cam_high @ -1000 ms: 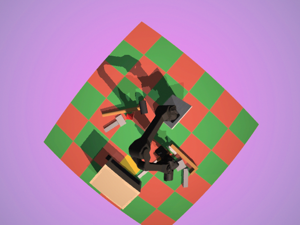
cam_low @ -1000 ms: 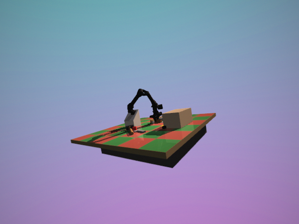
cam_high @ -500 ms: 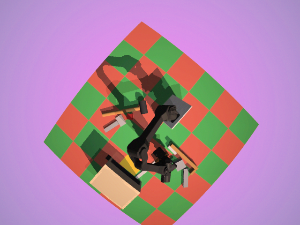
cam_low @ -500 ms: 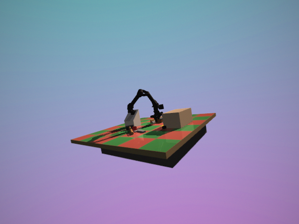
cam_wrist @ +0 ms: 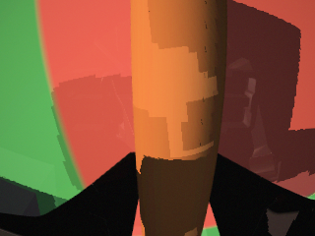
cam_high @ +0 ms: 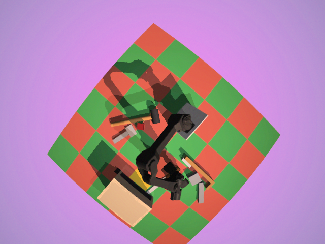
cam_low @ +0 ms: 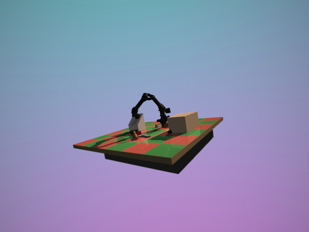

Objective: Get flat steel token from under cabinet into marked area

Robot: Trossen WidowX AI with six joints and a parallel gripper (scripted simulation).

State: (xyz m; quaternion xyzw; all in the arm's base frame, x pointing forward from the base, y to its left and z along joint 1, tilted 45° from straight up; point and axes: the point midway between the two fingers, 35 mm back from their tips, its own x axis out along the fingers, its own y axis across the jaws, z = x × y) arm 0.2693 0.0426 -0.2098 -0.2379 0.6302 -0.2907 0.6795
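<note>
My gripper [cam_low: 163, 124] [cam_wrist: 171, 160] is shut on an orange round handle [cam_wrist: 172, 98], which runs up between the fingers in the wrist view. In the top view, a pale shaft [cam_high: 156, 187] lies beyond the gripper in line with the handle, its far end by the cabinet's front corner; the arm hides the join. The cabinet [cam_high: 124, 202] [cam_low: 177, 123] has a beige top and a dark strip along its front. The yellow marked area [cam_high: 138, 178] lies in front, partly covered by the arm. The token is not visible; the vent slots cannot be made out.
An orange bar [cam_high: 199, 170], a grey block [cam_high: 194, 178] and a grey bar [cam_high: 200, 192] lie near the gripper. Farther off are an orange stick [cam_high: 131, 121] with a black head [cam_high: 155, 116], a red cube [cam_high: 140, 126] and a grey T-shaped piece [cam_high: 130, 130].
</note>
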